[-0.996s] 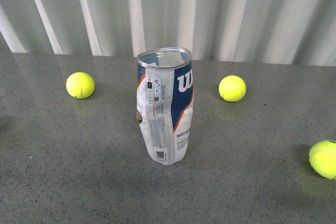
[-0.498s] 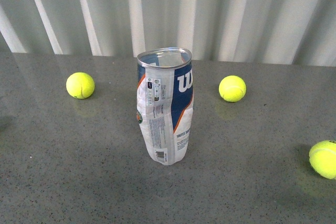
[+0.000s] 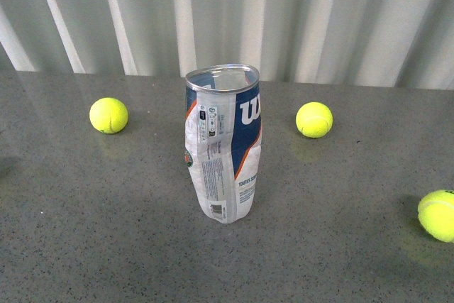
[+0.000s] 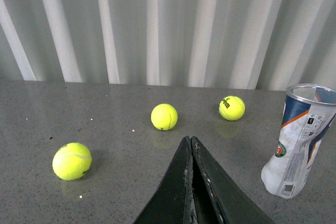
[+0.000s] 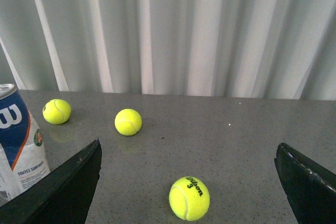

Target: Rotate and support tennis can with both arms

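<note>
The tennis can (image 3: 223, 143) stands upright mid-bench (image 3: 85, 232), untouched, with five balls around it. The left gripper (image 4: 191, 145) has its jaws together, empty; the right gripper (image 5: 189, 156) has its jaws wide apart.

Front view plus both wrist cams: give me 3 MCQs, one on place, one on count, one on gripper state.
1. Where does the tennis can stand in the front view?
A. upright between two balls
B. lying at the table's edge
C. held in a gripper

2. How many tennis balls lie on the table?
A. one
B. three
C. five

3. How do the grippers stand?
A. both shut
B. both open
C. left shut, right open

Answers:
1 A: the can stands upright with a ball on one side and a ball on the other.
2 C: a third ball lies near the right edge, and the wrist views show two more.
3 C: the left gripper shows its fingers pressed together; the right gripper shows them wide apart.
</note>
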You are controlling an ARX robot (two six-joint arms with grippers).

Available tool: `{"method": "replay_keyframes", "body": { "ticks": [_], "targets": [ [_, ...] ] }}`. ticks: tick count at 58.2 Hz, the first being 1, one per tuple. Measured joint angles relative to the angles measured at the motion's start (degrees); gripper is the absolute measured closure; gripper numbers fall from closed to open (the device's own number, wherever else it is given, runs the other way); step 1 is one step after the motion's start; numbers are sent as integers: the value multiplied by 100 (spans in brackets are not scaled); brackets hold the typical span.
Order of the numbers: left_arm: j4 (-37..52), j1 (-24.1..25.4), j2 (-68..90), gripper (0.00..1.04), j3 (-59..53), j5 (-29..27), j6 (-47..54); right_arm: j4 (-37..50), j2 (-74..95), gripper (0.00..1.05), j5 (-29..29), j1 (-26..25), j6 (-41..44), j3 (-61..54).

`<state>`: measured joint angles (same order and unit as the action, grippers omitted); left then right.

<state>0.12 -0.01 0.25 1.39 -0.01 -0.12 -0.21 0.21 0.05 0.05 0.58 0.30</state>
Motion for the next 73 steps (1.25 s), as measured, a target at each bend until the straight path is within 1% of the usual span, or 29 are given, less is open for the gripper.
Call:
{"method": "replay_keyframes", "body": {
  "ticks": [6, 8, 38, 40, 44, 73],
  "targets": [
    [-4, 0, -2, 101, 0, 0, 0, 0, 0, 7, 2, 0, -2, 0],
    [-4, 0, -2, 99, 0, 2, -2, 0, 0, 7, 0, 0, -2, 0],
    [-9, 0, -4, 8, 0, 0, -2, 0, 0, 7, 0, 0, -2, 0],
    [-9, 0, -4, 5, 0, 0, 2, 0, 0, 7, 0, 0, -2, 0],
    [-9, 0, -4, 8, 0, 0, -2, 0, 0, 7, 0, 0, -2, 0],
    [-9, 0, -4, 7, 0, 0, -2, 0, 0, 7, 0, 0, -2, 0]
  ]
}}
